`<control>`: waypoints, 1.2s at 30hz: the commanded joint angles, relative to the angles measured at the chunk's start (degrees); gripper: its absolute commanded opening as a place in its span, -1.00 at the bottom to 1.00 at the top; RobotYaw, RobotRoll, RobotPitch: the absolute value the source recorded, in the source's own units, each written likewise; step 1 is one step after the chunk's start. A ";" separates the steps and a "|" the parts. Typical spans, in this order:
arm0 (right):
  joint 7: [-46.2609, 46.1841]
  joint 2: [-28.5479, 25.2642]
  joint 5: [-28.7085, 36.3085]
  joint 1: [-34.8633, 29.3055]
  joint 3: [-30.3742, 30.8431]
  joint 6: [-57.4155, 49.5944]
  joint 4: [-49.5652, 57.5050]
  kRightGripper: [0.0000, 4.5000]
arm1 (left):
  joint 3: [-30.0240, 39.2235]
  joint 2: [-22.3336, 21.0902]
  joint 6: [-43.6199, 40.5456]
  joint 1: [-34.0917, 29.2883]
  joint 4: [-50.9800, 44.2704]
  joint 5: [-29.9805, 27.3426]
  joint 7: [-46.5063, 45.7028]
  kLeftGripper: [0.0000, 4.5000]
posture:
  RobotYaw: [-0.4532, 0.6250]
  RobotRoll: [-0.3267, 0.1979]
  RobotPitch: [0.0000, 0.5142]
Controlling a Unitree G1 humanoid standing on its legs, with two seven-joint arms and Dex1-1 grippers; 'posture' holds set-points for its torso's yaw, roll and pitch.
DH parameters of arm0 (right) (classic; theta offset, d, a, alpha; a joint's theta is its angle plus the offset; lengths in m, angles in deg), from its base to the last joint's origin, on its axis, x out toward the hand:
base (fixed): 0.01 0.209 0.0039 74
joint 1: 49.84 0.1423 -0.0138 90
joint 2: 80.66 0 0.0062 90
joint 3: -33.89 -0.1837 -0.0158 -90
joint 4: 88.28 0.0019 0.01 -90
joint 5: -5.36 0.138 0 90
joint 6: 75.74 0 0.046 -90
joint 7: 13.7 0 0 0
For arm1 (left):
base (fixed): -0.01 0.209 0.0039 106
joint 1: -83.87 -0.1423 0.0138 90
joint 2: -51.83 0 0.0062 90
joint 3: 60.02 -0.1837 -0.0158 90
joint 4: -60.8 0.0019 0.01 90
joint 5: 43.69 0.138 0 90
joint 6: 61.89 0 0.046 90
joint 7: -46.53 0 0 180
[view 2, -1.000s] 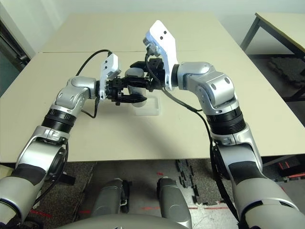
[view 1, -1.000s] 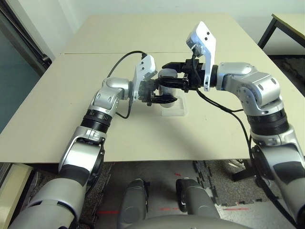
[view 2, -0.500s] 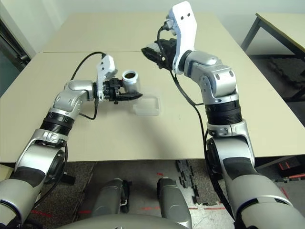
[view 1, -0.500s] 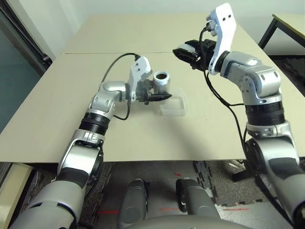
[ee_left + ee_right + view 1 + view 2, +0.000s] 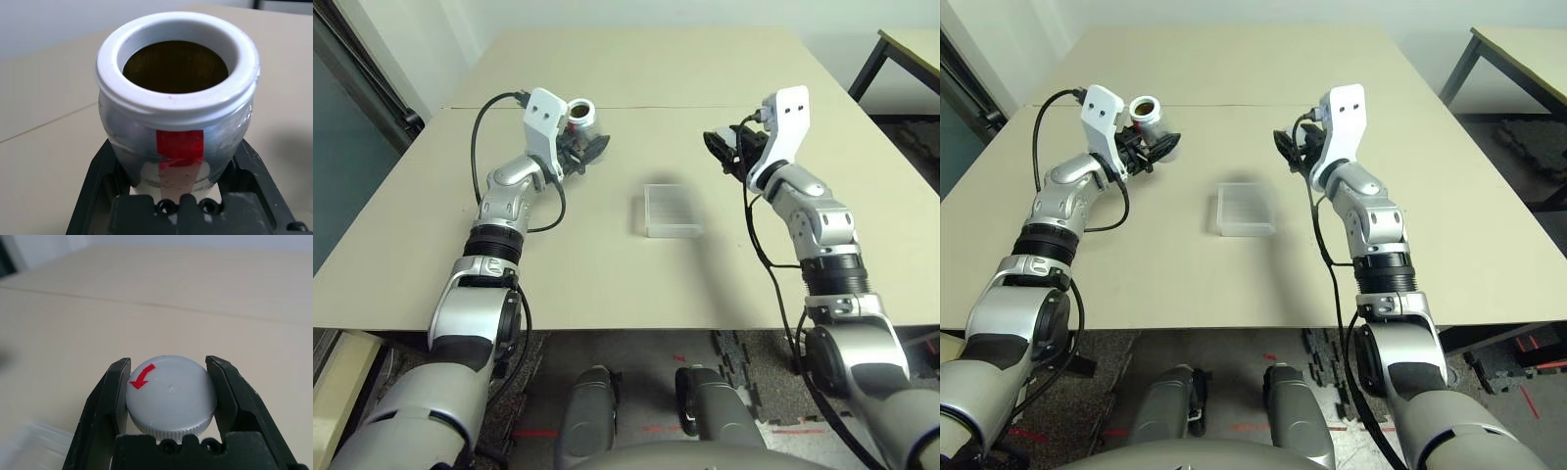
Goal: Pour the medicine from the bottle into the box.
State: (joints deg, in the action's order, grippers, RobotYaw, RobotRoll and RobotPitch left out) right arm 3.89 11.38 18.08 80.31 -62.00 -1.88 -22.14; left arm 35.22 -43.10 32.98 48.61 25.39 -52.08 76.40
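Bottle (image 5: 581, 117): uncapped, upper left of frame, pinched by left end effector (image 5: 584, 154).
Cap (image 5: 171, 394): pinched by right end effector (image 5: 168, 377).
Box (image 5: 673, 213): centre of frame, on counter (image 5: 607, 279).

Beige tbl (image 5: 548, 274) w/ seam; 2nd tbl (image 5: 915, 49) behind, R.

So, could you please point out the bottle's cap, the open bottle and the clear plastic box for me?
Grey bottle cap (image 5: 172, 399): right wrist view, its top face.
Open bottle (image 5: 146, 169): left wrist view, its side.
Clear plastic box (image 5: 673, 231): left eye view, its near wall.
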 commanded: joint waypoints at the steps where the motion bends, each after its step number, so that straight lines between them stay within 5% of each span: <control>1: -1.73 -0.42 -1.38 -1.24 -1.57 3.82 -4.98 0.14 | 1.65 0.46 3.59 1.91 5.09 1.03 -4.61 0.11 | -0.10 0.25 -0.65; 19: -7.81 1.86 -2.82 -0.11 -4.25 17.39 -22.70 0.14 | 3.67 4.06 8.54 2.85 10.78 1.72 -10.88 0.11 | -0.11 0.25 -0.67; 36: -6.44 1.86 -3.44 1.26 -3.69 18.78 -28.87 0.14 | 5.67 3.86 8.06 2.01 11.54 1.38 -11.86 0.11 | -0.08 0.25 -0.68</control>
State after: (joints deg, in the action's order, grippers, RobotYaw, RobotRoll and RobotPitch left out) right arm -2.73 13.06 15.19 81.12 -65.70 16.82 -50.18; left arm 40.52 -39.10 41.20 50.89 36.18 -50.66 64.63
